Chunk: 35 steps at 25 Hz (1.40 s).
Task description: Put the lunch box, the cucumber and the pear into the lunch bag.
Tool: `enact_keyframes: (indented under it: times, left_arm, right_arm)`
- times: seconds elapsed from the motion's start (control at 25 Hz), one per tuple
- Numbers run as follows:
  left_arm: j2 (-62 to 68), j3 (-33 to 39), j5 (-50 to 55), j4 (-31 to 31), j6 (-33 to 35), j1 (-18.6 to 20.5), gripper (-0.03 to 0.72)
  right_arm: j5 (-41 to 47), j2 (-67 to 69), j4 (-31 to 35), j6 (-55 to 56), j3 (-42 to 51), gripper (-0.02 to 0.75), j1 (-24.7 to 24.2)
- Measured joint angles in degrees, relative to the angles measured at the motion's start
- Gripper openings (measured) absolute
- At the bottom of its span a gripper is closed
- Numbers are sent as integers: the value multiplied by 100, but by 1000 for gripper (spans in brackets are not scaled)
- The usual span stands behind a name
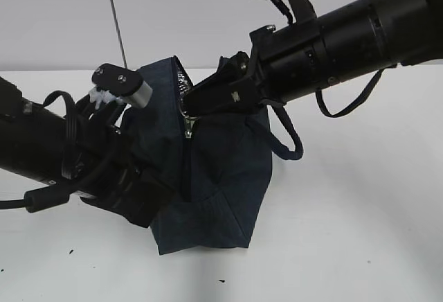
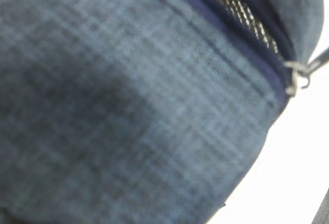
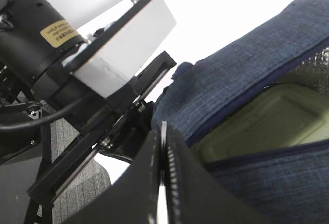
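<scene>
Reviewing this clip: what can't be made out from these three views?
- Cucumber and pear: in no view. The lunch bag may hide them; cannot tell.
- Lunch box: only a blurred pale green patch through the bag's opening in the right wrist view.
- Left gripper: its tips are behind arm and fabric in the exterior view; the left wrist view shows only the bag's blurred fabric and zipper.
- Right gripper: its shut tips meet the bag at the zipper; what they pinch is unclear.
</scene>
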Motion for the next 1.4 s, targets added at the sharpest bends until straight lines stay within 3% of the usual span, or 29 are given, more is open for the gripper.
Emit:
enact_keyframes:
  times: [0.68,1.04,1.4]
  left_arm:
    - [-88,0,-27,1265,-700,12,-19]
    - [-120,-10,175,1272,-792,418,-19]
    - [-120,-10,276,1300,-792,448,-19]
  right_arm:
    - [-137,128,99,-11,0,6,4]
    - [-147,154,43,-21,-198,6,13]
    - [-330,153,55,-21,-198,6,40]
